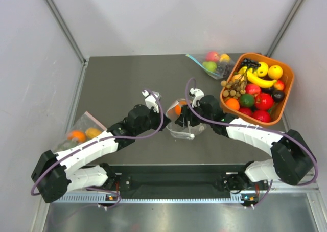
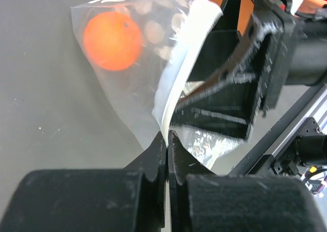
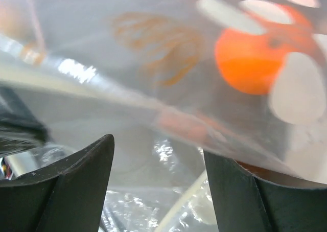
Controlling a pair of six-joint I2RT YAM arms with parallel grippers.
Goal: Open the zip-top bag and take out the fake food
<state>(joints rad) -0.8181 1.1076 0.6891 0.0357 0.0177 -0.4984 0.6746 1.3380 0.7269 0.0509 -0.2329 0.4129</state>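
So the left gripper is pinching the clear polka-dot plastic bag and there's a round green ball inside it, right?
Nearly. The round ball inside the clear polka-dot plastic bag is orange, not green, as the left wrist view shows. The left gripper is pinching the bag's edge.

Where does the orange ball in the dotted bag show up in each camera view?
Top external: orange ball mid-table, inside the zip-top bag.
Left wrist: orange ball upper left, behind clear plastic.
Right wrist: orange ball upper right, partly behind white dots.
Shared landmark: the zip-top bag around it, dotted in both wrist views.
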